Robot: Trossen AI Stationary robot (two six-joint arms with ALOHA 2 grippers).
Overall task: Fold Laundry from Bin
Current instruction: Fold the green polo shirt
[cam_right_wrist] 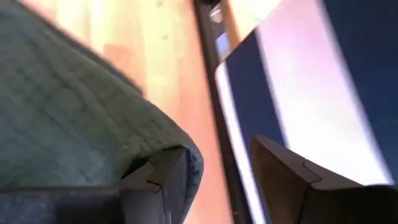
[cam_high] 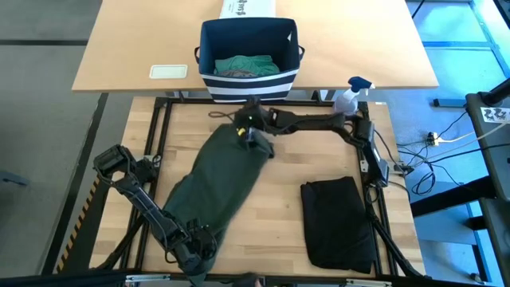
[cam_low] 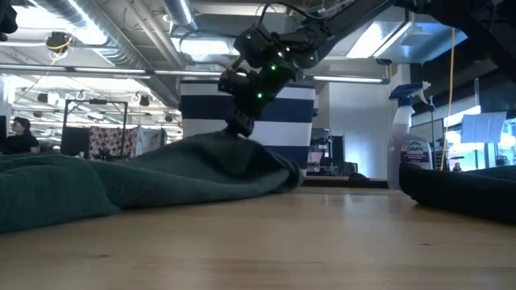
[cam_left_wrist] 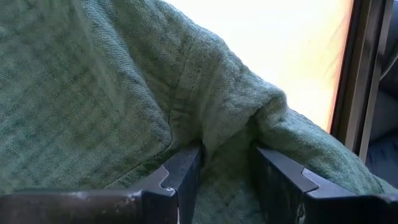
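Note:
A dark green garment [cam_high: 219, 179] lies stretched across the table from near left to far middle. My left gripper [cam_high: 199, 259] is part open at its near end by the table's front edge. My right gripper [cam_high: 253, 135] is at its far end, just in front of the bin [cam_high: 247, 80], and the cloth rises to a peak under it [cam_low: 240, 127]. The navy, white-striped bin stands on the far table and holds teal-green laundry [cam_high: 247, 64]. A folded black garment [cam_high: 336, 223] lies flat at the near right. My left gripper has a raised fold of the green cloth [cam_left_wrist: 217, 134] between its two parted fingers, slanting down from the near left. The cloth spreads away from the fingers onto the table. My right gripper has the garment's far end [cam_right_wrist: 186, 155], which wraps over one fingertip [cam_right_wrist: 171, 165]. The gap beside that fingertip shows no cloth. The gripper slants down from the right, and the end is lifted off the table while the rest lies on it.
A spray bottle [cam_high: 349, 94] stands at the far right corner of the work table. A white printed box [cam_high: 247, 8] sits behind the bin, and a pale flat pad [cam_high: 169, 72] lies to the bin's left. Bare wood shows between the two garments.

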